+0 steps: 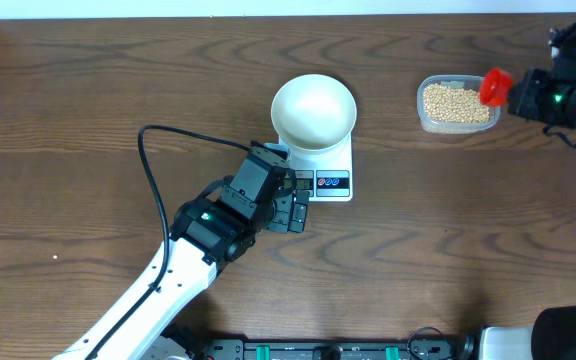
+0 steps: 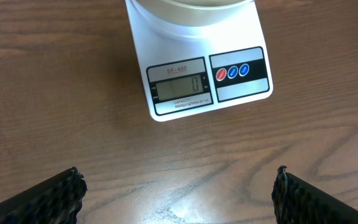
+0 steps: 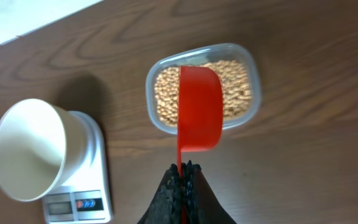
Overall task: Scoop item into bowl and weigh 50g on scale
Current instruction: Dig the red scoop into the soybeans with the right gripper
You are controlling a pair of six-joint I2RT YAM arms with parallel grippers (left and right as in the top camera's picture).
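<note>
My right gripper (image 3: 184, 173) is closed tight on the handle of the red scoop (image 3: 199, 109). The cup of the scoop sticks out in front of my fingers and hangs over the beans (image 3: 235, 93), which lie in the clear tub (image 3: 255, 74). I cannot tell if the scoop touches them. The bowl (image 3: 27, 149) and the scale (image 3: 95, 180) are well apart from this gripper, toward my left side.

My left gripper (image 2: 178, 186) has its fingers wide apart w/ nothing between them, well above the table (image 2: 42, 93) and just in front of the scale. The display (image 2: 178, 87) faces this gripper and reads 0, w/ the buttons (image 2: 232, 72) beside it. The bowl sits on the scale's platform, at the end away from the display.
</note>
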